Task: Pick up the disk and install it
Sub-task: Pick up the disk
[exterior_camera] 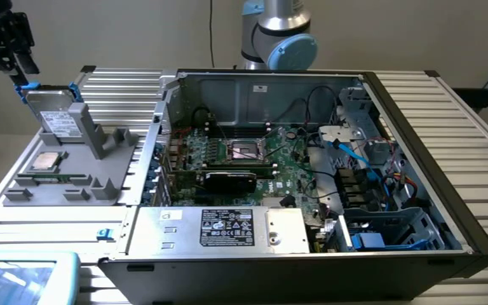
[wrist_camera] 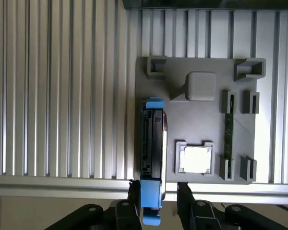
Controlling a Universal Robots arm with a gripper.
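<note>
Gripper (wrist_camera: 158,187): directly over the holder's edge slot. Fingers are spread, one on each side of the disk's upper blue end tab, with a gap showing beside the tab. Nothing is pinched.
Disk (wrist_camera: 153,139): stands on edge in the slot along one side of the holder, beside the holder's post. It is seated and not lifted.
Holder (wrist_camera: 201,122): grey moulded tray lying flat on the ribbed table (wrist_camera: 62,96).
Chip (wrist_camera: 196,159): lies in a square pocket of the holder, near the disk but not touching it.
Memory stick (wrist_camera: 228,136): green strip held on edge in the holder's clips, on the far side of the chip from the disk.
Computer case (exterior_camera: 261,95): open, just beside the holder on the exterior view's right, with the circuit board exposed.
Drive cage (exterior_camera: 388,225): inside the case, at the corner well apart from the holder. Contents cannot be made out.
Progress: early stage. The gripper is lined up on the disk's tab, but no grasp is made.
Remaining: the grasp, the lift out of the holder and the installation are all not yet done.
</note>
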